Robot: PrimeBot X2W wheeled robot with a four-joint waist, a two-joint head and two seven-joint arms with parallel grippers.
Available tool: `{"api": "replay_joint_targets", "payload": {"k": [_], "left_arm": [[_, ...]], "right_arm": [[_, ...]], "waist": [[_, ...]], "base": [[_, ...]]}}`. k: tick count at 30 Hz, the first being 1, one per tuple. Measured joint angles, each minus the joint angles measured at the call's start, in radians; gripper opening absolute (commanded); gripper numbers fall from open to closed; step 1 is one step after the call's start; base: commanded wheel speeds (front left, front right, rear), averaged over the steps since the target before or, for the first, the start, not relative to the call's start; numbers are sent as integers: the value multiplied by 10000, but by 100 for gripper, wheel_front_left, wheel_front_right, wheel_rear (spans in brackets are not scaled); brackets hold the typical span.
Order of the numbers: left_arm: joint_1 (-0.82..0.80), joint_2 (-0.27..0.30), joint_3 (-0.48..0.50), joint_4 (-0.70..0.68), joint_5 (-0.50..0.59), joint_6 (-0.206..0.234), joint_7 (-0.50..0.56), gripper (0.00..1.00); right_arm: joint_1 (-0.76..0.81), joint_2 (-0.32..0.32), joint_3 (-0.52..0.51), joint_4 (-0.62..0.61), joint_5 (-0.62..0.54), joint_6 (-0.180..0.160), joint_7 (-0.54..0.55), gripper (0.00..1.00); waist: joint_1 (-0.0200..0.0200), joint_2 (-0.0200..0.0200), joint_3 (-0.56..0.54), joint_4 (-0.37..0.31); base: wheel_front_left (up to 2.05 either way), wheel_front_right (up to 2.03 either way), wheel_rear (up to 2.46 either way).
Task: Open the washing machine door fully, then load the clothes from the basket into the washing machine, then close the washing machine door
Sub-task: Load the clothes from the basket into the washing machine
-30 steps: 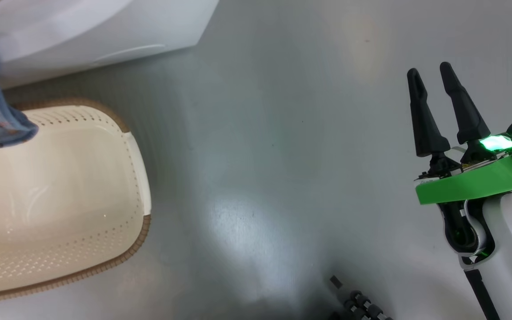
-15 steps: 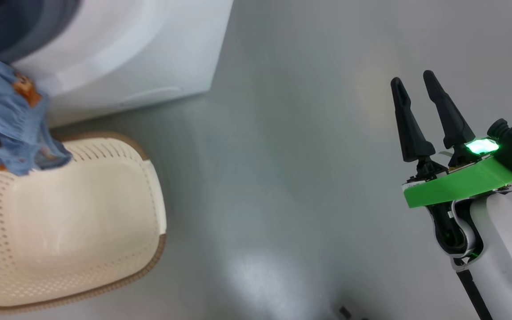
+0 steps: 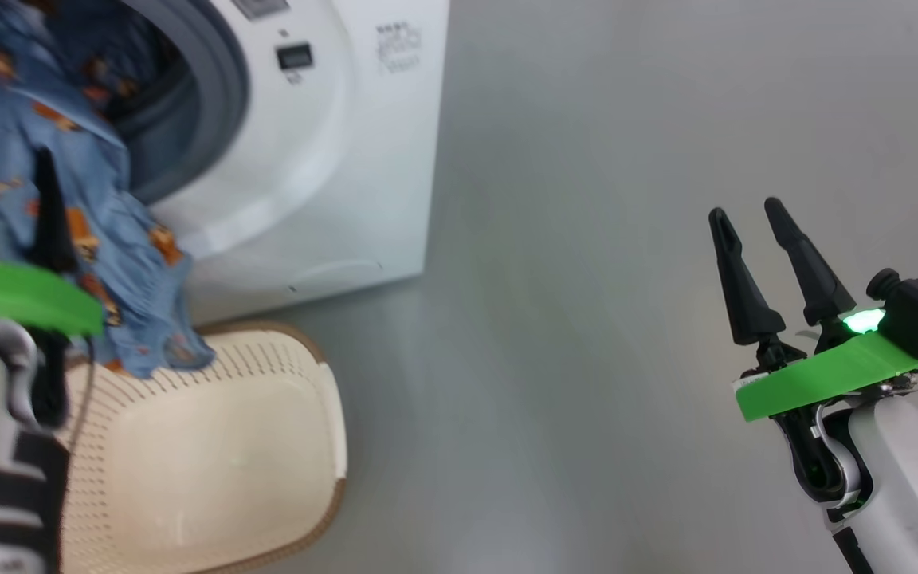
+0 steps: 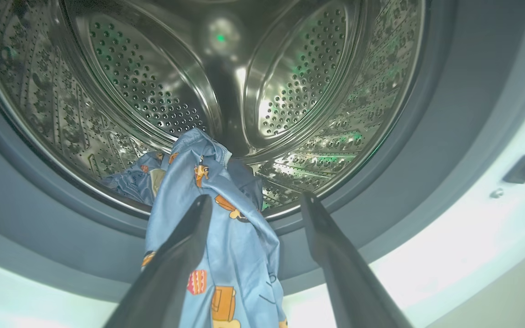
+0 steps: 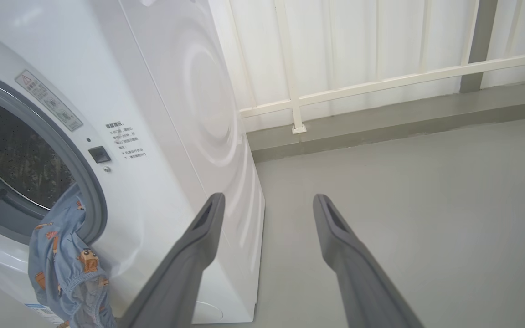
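clothes point(image 4: 233, 246) between parted left gripper point(image 4: 255, 199) jaws

Shiny steel drum point(image 4: 144, 91); soft cloth clothes point(image 4: 237, 253)

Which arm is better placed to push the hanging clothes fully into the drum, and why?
Left. The left tool sits at the washing machine opening, beside the clothes draped over the lip; the right tool hovers over bare floor, well away.

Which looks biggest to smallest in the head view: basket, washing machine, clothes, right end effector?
Largest: washing machine.
Then basket and clothes: alike in size, and the clothes drape nearer the camera, so unranked.
Smallest: right end effector.
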Motion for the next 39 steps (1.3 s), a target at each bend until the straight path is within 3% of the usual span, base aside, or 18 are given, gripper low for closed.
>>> {"api": "replay_joint_targets", "payload": {"k": [24,39], "left_arm": [[6390,-571,-138,-5898,280,1521,2,100],[7198,-815,-119,-6778,280,1785,0,100]], "right_arm": [[1317,-291,-25,309,-61,0,0,100],[1483,-334,-311,430,-391,0,0,100]], "waist": [[0,-1,-2905,1374],[0,0,-3208,1788]], "base": [[0,0,0],[0,0,0]]}}
